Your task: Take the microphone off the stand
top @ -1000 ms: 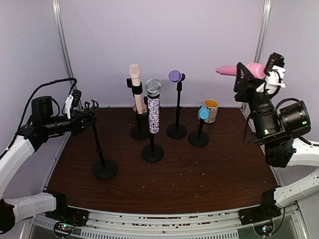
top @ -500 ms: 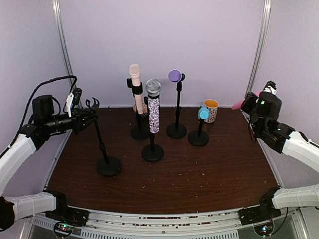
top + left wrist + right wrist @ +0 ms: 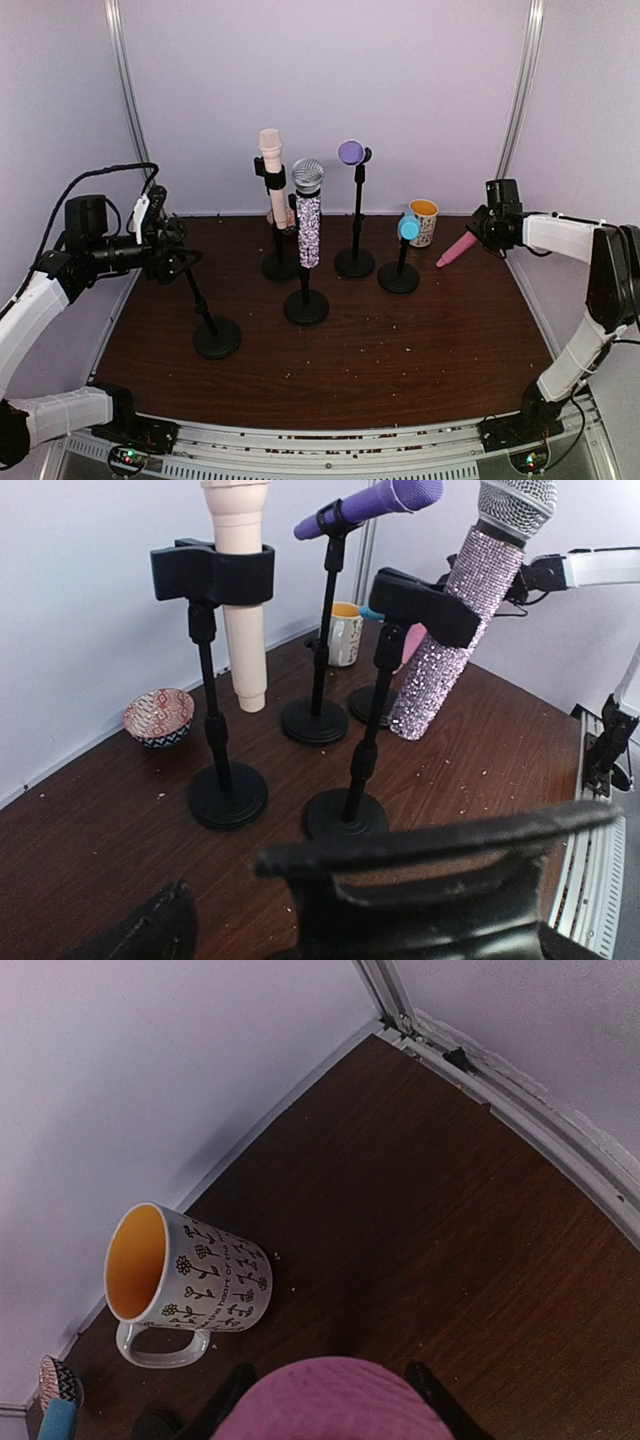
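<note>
Your right hand (image 3: 480,232) is clamping the pink mic (image 3: 455,250); the mic is slanting down toward the worktop (image 3: 400,350) at its right side, clear of every stand and just beside the mug (image 3: 424,221); whether its low end is touching the wood, you cannot tell. Your left hand (image 3: 178,250) is holding its fingers apart around the top of the bare stand (image 3: 214,338), which is leaning on its base at the worktop's left.

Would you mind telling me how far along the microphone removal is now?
Done: the pink microphone is off; the near-left stand's clip is empty. In hand: right fingers grip it, tilted low near the mug. Remaining: setting it down; left fingers look open at that clip.
</note>
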Controlling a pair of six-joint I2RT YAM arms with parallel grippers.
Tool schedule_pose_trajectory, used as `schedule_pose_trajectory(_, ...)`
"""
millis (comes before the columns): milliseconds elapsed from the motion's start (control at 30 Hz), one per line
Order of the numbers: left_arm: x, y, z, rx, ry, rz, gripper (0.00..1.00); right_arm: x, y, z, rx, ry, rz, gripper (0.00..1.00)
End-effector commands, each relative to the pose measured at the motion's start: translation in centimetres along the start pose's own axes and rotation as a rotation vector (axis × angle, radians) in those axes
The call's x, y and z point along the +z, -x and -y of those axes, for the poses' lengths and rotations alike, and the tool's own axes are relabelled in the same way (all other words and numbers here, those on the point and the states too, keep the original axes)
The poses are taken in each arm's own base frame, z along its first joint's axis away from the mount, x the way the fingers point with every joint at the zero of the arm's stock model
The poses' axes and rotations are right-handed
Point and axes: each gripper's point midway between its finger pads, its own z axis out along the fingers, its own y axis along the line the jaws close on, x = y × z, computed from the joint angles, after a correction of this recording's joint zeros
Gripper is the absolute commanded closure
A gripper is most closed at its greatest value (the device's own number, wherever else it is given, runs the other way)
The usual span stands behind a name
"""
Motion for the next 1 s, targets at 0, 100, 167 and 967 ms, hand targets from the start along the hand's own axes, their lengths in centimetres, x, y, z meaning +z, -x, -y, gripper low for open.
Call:
schedule_pose_trajectory(0,-1.7,1.3,1.7,0.080,-0.010,0.015,0.02,3.0,-3.4,1.3,-0.018,-0.047,-0.233,1.00)
schedule_pose_trajectory(100,-2.3,1.1,2.4,0.072,-0.014,0.004,0.02,5.2,-4.9,3.0,0.023,-0.096,-0.335,1.00)
schedule_pose_trajectory(167,-2.6,1.0,2.7,0.068,-0.013,-0.007,0.02,6.3,-5.7,3.9,0.035,-0.121,-0.378,1.00)
schedule_pose_trajectory(967,-4.7,0.3,1.5,0.046,0.096,-0.208,0.02,7.6,-7.7,7.4,-0.003,-0.270,-0.458,0.34)
